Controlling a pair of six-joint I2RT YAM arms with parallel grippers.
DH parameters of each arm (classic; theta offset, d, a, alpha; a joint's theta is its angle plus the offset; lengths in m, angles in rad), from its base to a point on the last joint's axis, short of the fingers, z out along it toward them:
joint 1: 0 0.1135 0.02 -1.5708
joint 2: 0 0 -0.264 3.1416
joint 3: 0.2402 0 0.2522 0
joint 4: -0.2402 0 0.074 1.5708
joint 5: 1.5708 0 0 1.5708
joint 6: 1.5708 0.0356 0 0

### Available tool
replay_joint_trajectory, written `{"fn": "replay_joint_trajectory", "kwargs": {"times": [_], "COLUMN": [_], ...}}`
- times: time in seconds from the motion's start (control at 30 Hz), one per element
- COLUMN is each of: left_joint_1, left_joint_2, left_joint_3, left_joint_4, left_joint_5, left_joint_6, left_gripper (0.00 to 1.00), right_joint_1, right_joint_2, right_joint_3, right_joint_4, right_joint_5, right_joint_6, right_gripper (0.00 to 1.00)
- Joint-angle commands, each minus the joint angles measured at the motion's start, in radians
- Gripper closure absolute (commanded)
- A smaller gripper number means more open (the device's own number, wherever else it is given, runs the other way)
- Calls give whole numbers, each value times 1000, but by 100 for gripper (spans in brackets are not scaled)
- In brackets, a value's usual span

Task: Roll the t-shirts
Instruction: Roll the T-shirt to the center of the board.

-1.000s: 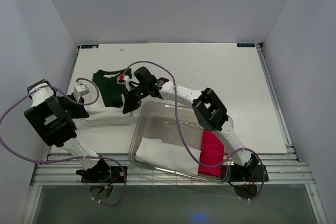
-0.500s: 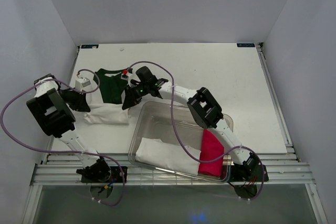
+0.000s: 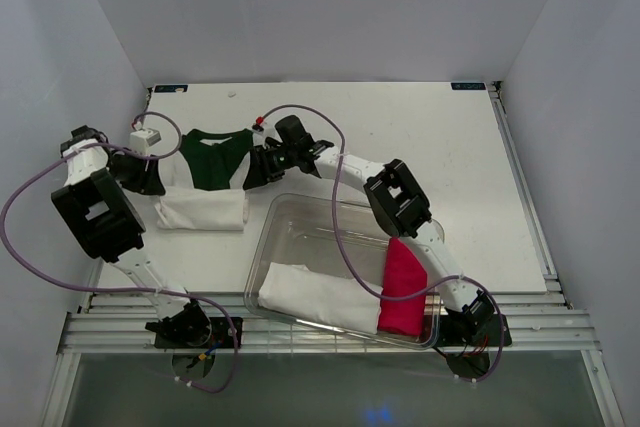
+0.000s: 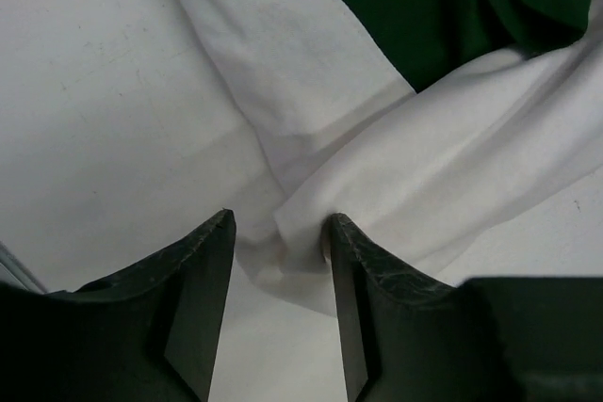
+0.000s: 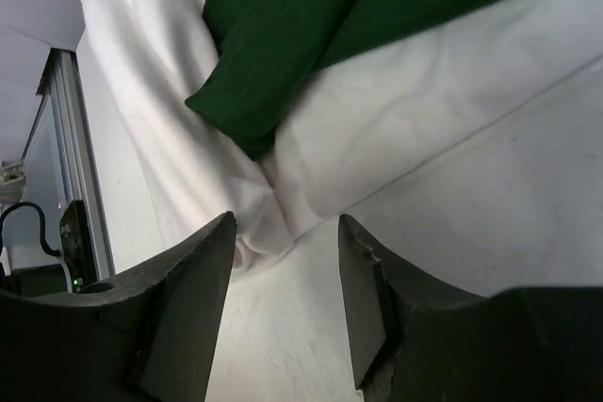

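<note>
Beyond the clear plastic bin (image 3: 262, 247) the white table (image 3: 430, 137) lies bare; I can pass there. Left of the bin's far corner, the dark green t-shirt (image 3: 212, 162) on the white t-shirt (image 3: 200, 213) covers the surface, with the enclosure wall (image 3: 60, 67) further left.

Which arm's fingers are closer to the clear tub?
Right. The right fingers hover just beyond the clear tub's far corner; the left fingers are across the t-shirts, farther away.
</note>
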Motion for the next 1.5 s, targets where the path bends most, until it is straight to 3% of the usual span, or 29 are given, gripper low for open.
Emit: {"fn": "replay_joint_trajectory", "kwargs": {"times": [0.0, 0.07, 0.2, 0.53, 0.57, 0.6, 0.7, 0.73, 0.77, 0.83, 0.87, 0.93, 1.0, 1.03, 1.07, 1.2, 1.47], "left_joint_1": [9, 7, 18, 71, 70, 76, 93, 93, 91, 72, 64, 53, 53, 53, 52, 23, -20], "left_joint_2": [-82, -116, -136, -90, -96, -111, -160, -175, -195, -281, -321, -443, -455, -436, -433, -449, -435], "left_joint_3": [-9, -41, -59, 54, 53, 56, 62, 54, 39, -83, -148, -337, -374, -355, -349, -394, -550], "left_joint_4": [27, 13, -19, -65, -67, -65, -73, -87, -105, -143, -136, -52, -19, -19, -19, 22, 344], "left_joint_5": [18, 35, 46, 142, 150, 173, 237, 234, 224, 137, 95, 9, 1, 30, 45, 87, -2], "left_joint_6": [-20, 23, 40, -33, -26, -20, 15, 51, 107, 316, 389, 562, 587, 564, 569, 679, 658], "left_gripper": [44, 35, 33, 31, 31, 31, 40, 49, 51, 47, 39, 32, 12, 2, 2, 2, 2], "right_joint_1": [-2, -2, 8, 50, 65, 73, 106, 120, 128, 149, 157, 178, 197, 218, 229, 283, 289], "right_joint_2": [-61, -89, -160, -218, -226, -229, -235, -235, -233, -221, -218, -215, -221, -233, -242, -282, -198], "right_joint_3": [34, 15, -60, -92, -84, -72, -49, -55, -67, -69, -68, -61, -61, -66, -77, -170, -129], "right_joint_4": [41, 41, 27, 1, -7, -17, -39, -34, -36, -57, -68, -97, -111, -109, -106, -36, -76], "right_joint_5": [13, 26, 86, 118, 132, 138, 120, 106, 91, 108, 133, 178, 242, 264, 320, 457, 482], "right_joint_6": [17, 10, -33, -71, -88, -126, -162, -162, -165, -186, -202, -246, -376, -424, -555, -772, -808], "right_gripper": [46, 46, 46, 47, 50, 61, 81, 83, 84, 82, 78, 64, 51, 48, 47, 34, 28]}}
